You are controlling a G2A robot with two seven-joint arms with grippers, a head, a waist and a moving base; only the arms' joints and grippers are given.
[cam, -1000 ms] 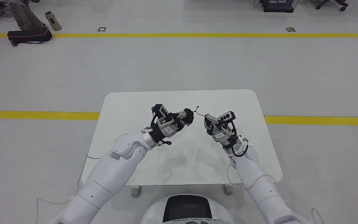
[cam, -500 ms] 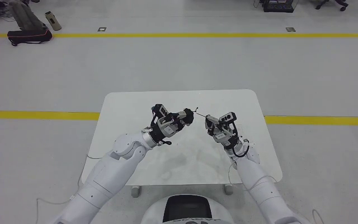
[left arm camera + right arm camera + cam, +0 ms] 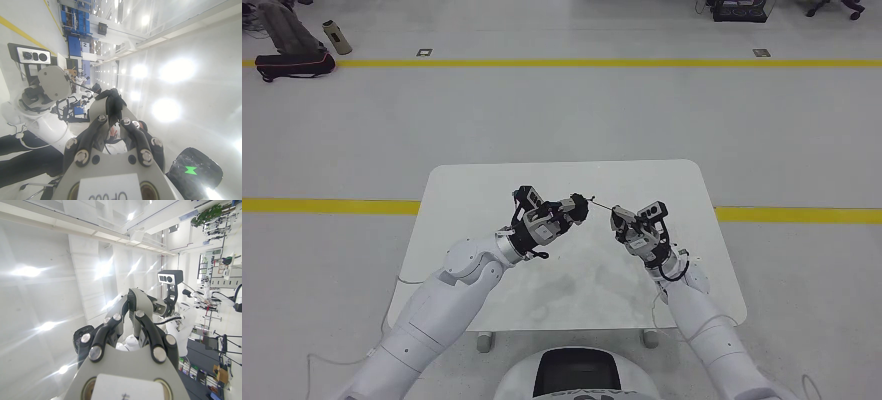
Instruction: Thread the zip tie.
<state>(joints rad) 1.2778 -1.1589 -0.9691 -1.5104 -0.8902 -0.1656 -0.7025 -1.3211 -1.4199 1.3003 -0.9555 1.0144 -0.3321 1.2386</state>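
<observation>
Thin black zip tie (image 3: 600,204), held in the air over the table (image 3: 462,200), one end pinched in the left gripper (image 3: 580,208), strap running straight and nearly level across to the closed right gripper (image 3: 617,213)

Robotics lab in large hall. White tabletop (image 3: 472,190) stood on grey floor (image 3: 592,110). One yellow line (image 3: 542,63) ran well beyond tabletop, another (image 3: 322,205) level with it. Around tabletop: other white robots (image 3: 85,93), blue workstations (image 3: 75,43), tripods (image 3: 225,344), high ceiling lamps (image 3: 145,19).
</observation>
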